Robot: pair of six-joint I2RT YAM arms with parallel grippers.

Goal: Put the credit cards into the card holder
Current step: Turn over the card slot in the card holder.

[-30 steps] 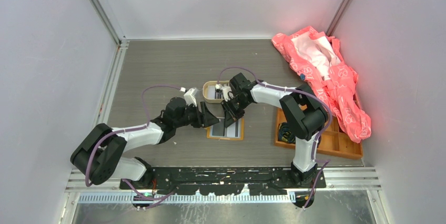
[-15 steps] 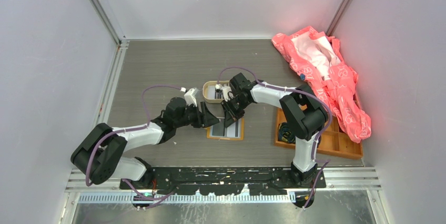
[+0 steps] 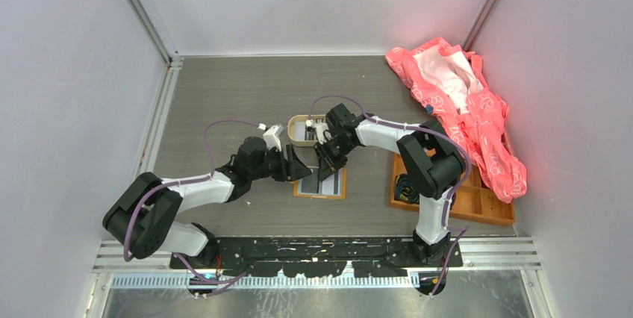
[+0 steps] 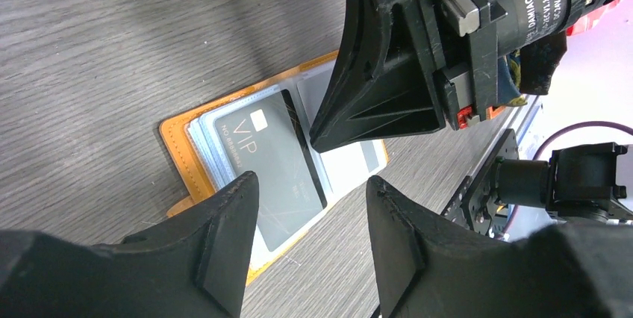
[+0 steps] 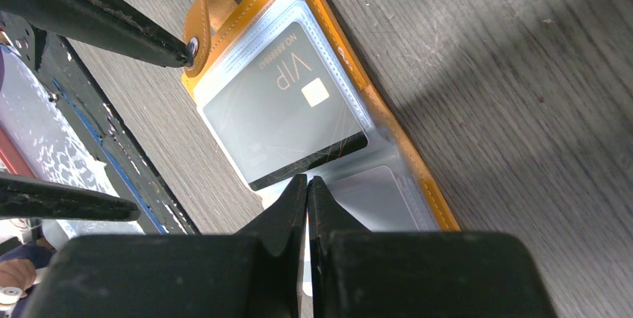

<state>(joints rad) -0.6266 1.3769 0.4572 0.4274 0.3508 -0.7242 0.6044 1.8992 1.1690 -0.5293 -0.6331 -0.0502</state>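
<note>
Both tools are hanging low over the open card holder (image 3: 336, 188), which is lying flat near the middle of the counter (image 3: 224, 94), just in front of an oval beige tin (image 3: 297, 130).

I am holding my right tool (image 5: 307, 181) with its two fingers pressed together, with no gap between the tips that I can make out. The tips are pointing down at the dark edge of a grey card (image 5: 287, 109) marked VIP. That card is lying flat among the holder's clear sleeves, on the half nearer the orange tab. Whether my tips are pinching a sleeve or the card's edge, I cannot tell.

I am keeping my left tool (image 4: 312, 184) open, its fingers (image 4: 224, 221) spread wide apart and holding nothing. In its wrist view they are straddling the near side of the holder, with the card showing between them. In the right wrist view, one left fingertip is reaching the snap stud (image 5: 195, 45) on the tab, touching it or very nearly, and the other is sitting off the holder.

Well off to my right, an orange tray (image 3: 485, 212) is sitting with a pink cloth (image 3: 463, 101) lying partly over its far side.
</note>
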